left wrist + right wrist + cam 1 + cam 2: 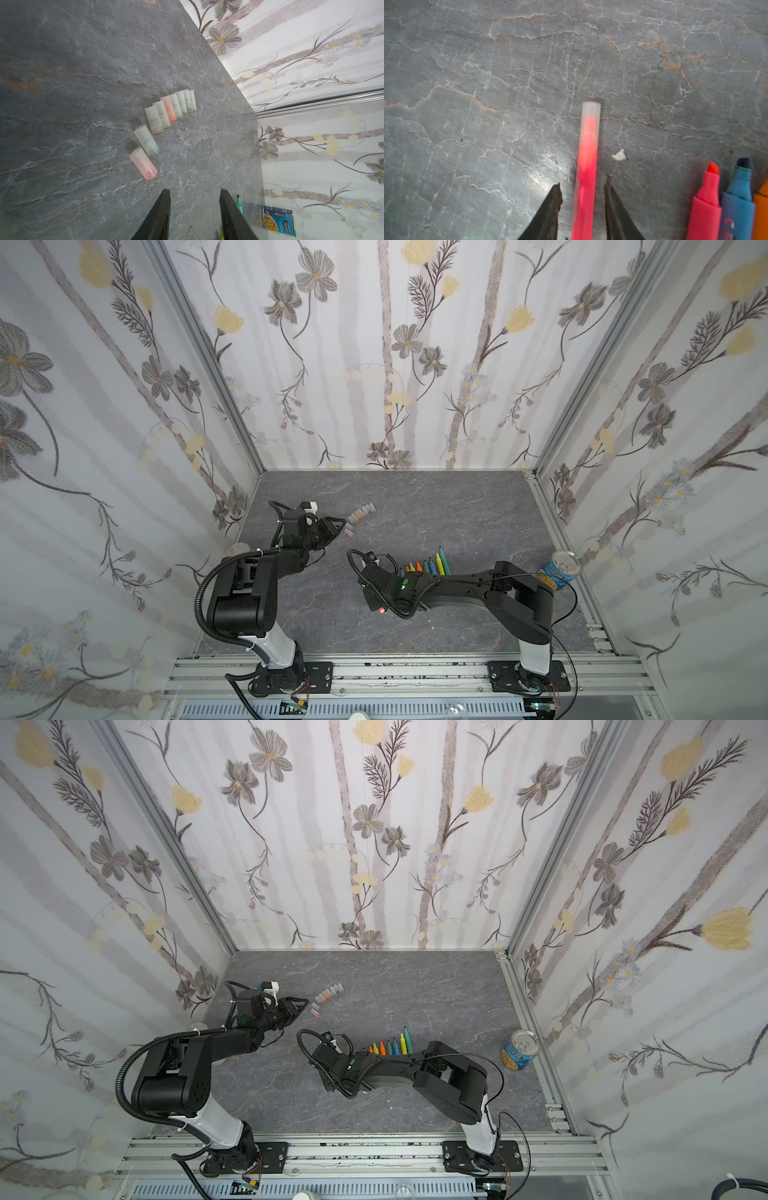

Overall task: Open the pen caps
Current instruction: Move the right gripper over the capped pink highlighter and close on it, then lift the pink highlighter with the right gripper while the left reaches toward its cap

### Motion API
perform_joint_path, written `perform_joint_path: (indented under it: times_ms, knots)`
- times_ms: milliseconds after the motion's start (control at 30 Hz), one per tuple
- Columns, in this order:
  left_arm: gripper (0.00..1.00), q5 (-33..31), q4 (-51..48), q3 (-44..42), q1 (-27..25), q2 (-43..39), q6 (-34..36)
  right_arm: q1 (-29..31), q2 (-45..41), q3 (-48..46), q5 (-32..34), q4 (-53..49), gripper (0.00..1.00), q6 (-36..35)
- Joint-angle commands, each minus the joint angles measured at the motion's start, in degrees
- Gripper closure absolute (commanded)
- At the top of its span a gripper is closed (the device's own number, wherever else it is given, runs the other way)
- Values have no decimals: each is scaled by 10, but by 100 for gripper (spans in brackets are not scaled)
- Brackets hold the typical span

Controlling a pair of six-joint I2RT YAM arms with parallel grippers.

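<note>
Pink in the barrel, with a translucent cap [590,124] still seated over its tip, one capped pen [584,187] runs lengthwise between the fingers of the right pincer [583,184]. This pincer is nearest the viewer and well to the left-arm side of the soup can [561,570]. Its jaws stand narrow, and a strip of grey veined desk [488,83] shows on either side of the barrel, so no contact is visible. Between this pincer and the can, slightly farther back, the uncapped pens [428,566] lie side by side in a close row with their tips pointing away from the arm bases. Pink, blue and orange lie at the pincer's end, yellow and teal toward the can. The can stands upright at the desk's right edge, apart from the row. Farther back, well across the desk from the can, the left pincer [195,192] hovers with its jaws slightly parted and nothing between them. Just beyond its fingertips lie the loose pen caps [164,113], nine in a curving line. A pink-tinted one is closest to the pincer, a clear one comes next, then seven are packed side by side, one of them orange-tinted.
</note>
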Motion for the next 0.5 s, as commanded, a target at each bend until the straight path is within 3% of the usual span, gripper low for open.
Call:
perform_joint_path:
  times_ms: [0, 133, 367, 467]
  knots:
    - [61, 6, 8, -1, 1, -3, 0, 2, 10, 4, -8, -10, 66, -1]
    - [60, 4, 4, 0, 1, -2, 5, 2, 25, 0, -9, -10, 71, 0]
    - [60, 8, 10, 1, 1, 6, -1, 3, 22, -11, -2, -14, 97, -4]
    - [60, 6, 5, 0, -3, 2, -1, 2, -5, -24, 8, -7, 100, -8]
